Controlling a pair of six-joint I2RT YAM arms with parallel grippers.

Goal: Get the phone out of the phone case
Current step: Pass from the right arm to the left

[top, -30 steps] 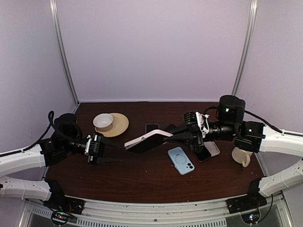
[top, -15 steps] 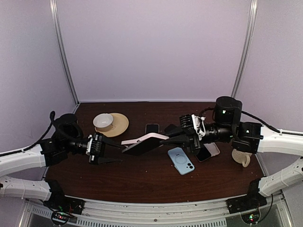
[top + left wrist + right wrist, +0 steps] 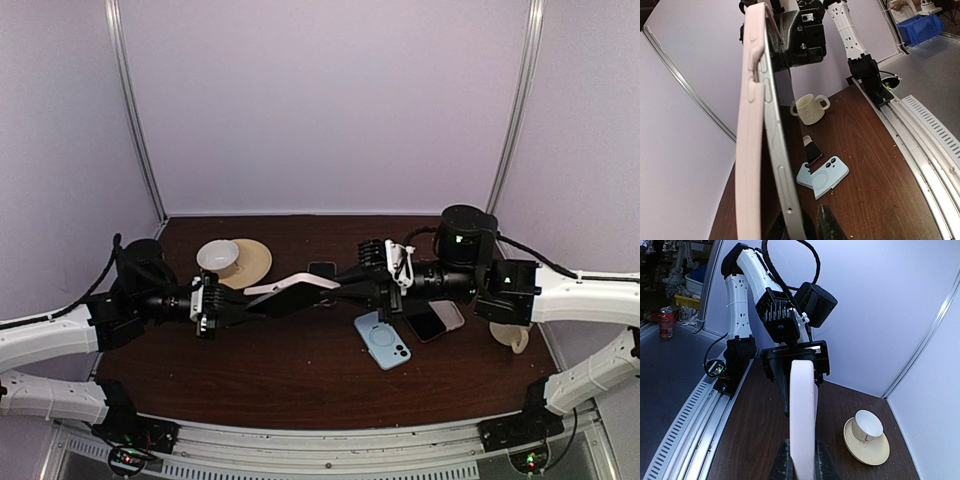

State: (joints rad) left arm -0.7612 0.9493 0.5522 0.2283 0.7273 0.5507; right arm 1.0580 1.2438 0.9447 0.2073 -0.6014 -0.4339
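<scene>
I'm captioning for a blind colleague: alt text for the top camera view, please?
The right pincer grips a pink-cased phone above the brown table, left pincer at its other end. A blue case lies nearby.

Top view first: the spot where the left gripper (image 3: 250, 302) meets the pink case (image 3: 290, 285) is swallowed by black on dark wood, and no grip can be made out. Just behind, a small dark phone (image 3: 322, 267) is half covered by the raised case. At right centre, the beige mug (image 3: 514, 338) is partly masked by the right arm (image 3: 560, 295), as are a second phone (image 3: 430, 323) and the pale case (image 3: 452, 313) beside it.

Left wrist view: the pink case is cut off by the bottom edge. Both of the left gripper's fingers (image 3: 826, 226) are seen, one on each side of the phone (image 3: 781, 165).

Right wrist view: the right gripper (image 3: 803, 460) is clipped by the bottom edge, with the pink case pinched between its fingers.
</scene>
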